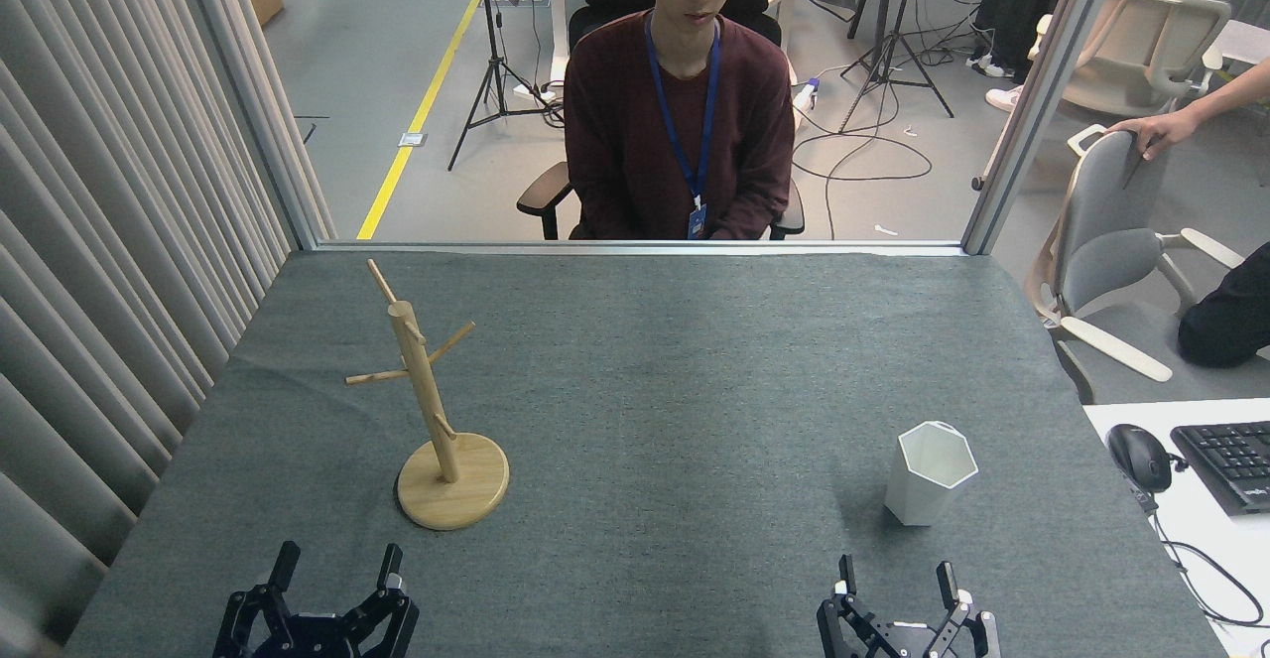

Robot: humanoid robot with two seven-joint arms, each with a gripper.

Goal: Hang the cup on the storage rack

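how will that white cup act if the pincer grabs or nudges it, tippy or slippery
The cup stands upright and narrows toward its base, so a nudge near the rim would probably tip it. Its flat facets look smooth and perhaps slick, but should keep it from rolling far. It appears thin-walled and empty, so likely light for the right pincer, which sits open just short of it.

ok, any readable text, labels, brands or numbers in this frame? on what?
None can be read.
Badge on the seated person's blue lanyard: too small and blurred.
Keyboard keys on the white desk at right: legends too small.
Mouse: no mark visible.
Cup, rack, grey table cover, left gripper and right gripper: no markings visible.
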